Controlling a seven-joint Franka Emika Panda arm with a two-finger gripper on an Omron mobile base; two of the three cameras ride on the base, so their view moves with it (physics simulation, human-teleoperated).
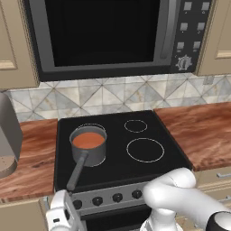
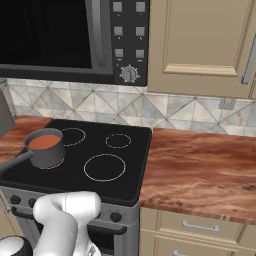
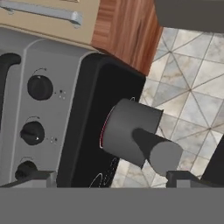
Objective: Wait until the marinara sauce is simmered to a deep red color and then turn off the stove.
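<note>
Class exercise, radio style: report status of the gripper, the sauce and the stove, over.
Gripper open, empty, low by the stove front knobs. Marinara sauce orange-red in the saucepan on the front left burner. Nothing between gripper and knobs.

We see a black-windowed microwave [image 1: 101,36] hung between beige wall cabinets [image 2: 200,45], its button panel and dial [image 1: 184,62] at its right edge, above a backsplash of grey triangular tiles [image 1: 113,97]. Wood-grain counters [image 2: 200,170] run along the wall at both sides, with beige drawers [image 2: 200,232] under the front edge of the right one. Near the left edge of the left counter stands a grey appliance [image 1: 6,135] we cannot identify.
</note>
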